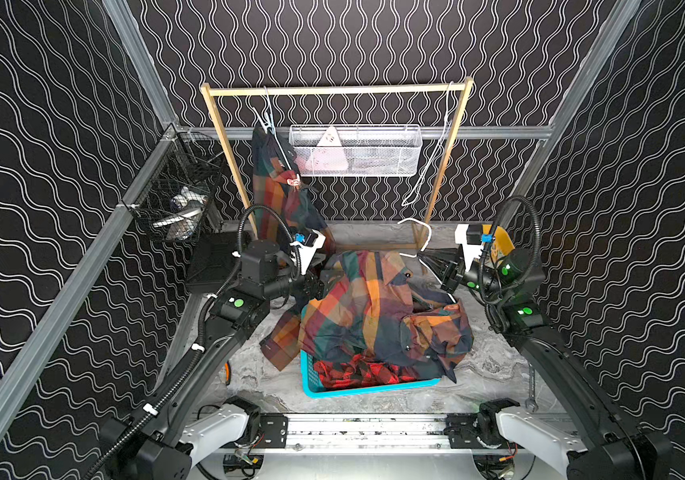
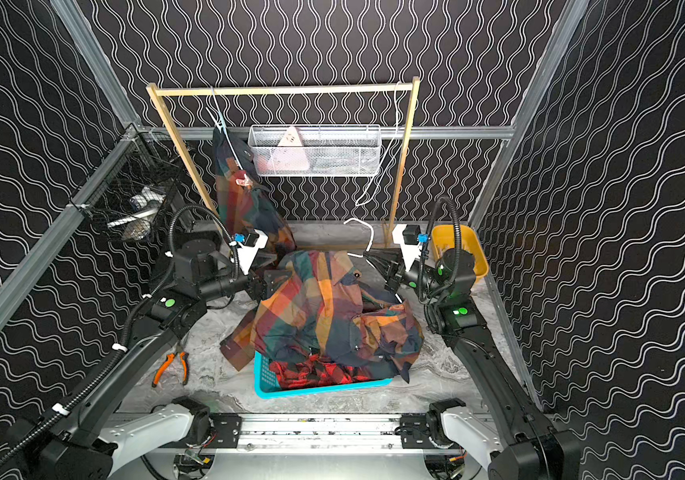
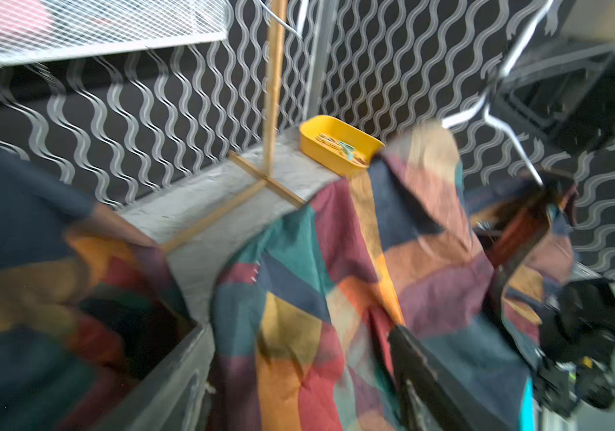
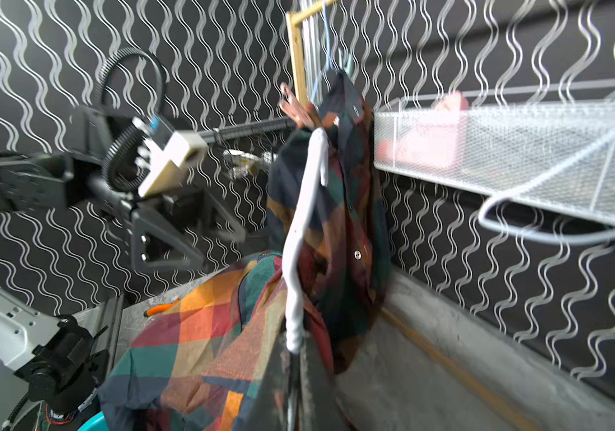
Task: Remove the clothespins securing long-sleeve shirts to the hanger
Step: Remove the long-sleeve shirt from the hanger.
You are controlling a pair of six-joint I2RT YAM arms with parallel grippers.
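Black jointed left arm point(image 1: 212, 357) and right arm point(image 1: 569, 382) on white base links point(image 1: 216, 428). Black corrugated cable conduit point(image 1: 173, 378), white zip ties point(image 1: 197, 347); round green lights point(image 1: 239, 303), blue connectors point(image 1: 300, 237) on white wrist mounts point(image 1: 311, 251).

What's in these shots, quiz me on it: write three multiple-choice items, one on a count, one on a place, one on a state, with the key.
1. How many shirts hang from the wooden clothes rack? A one; B two; C three.
2. Where does the red-and-black checked shirt lie? A on that rack; B in the teal plastic basket; C in the yellow tub.
3. The right gripper has its fingers: A wide open; B shut on nothing; C shut on the white wire hanger.
Key: 1 A, only the hanging big-checked shirt is on the rack. 2 B, it shows in the basket under the heaped big-checked shirt. 3 C, in the right wrist view the hanger's end runs in between the closed fingers.
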